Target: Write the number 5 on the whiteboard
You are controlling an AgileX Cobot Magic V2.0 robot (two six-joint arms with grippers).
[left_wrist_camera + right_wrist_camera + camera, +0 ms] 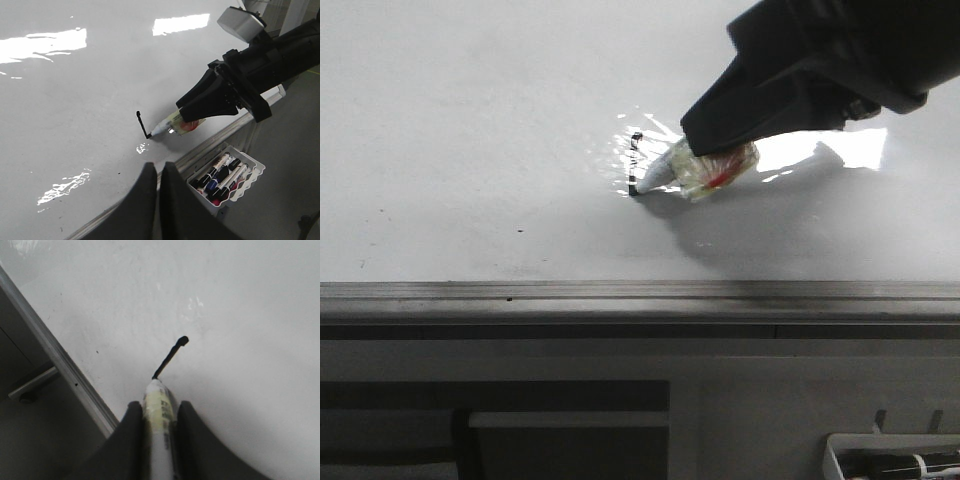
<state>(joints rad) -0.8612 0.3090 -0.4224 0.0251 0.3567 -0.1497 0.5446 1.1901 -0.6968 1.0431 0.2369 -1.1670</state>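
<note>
Near the grey aluminium edge rail (620, 292) of the whiteboard (470, 130), your right gripper (692, 138) holds a white marker (665, 170) clamped between its two dark fingers (131, 432), and the tip touches the board at the end of a short black stroke (170, 357). You see the marker is wrapped with yellowish tape and a red patch near the grip; I judge this padding is there so that the barrel does not slip when it presses on the glossy surface. The marker lies at a low slant to the board, not upright, so the tip drags behind the jaws and the line stays visible to the wrist camera. This single straight stroke is the only part of the number 5 (143, 125) drawn until now; the top bar and the curved tail are not yet done. Your right arm reaches in from the right side of the board, the wrist bent down to the surface. Your left gripper (159, 172) hovers apart, above the rail, its fingers nearly together with a thin gap and holding nothing. A white tray with spare markers (225, 175) hangs under the rail.
</note>
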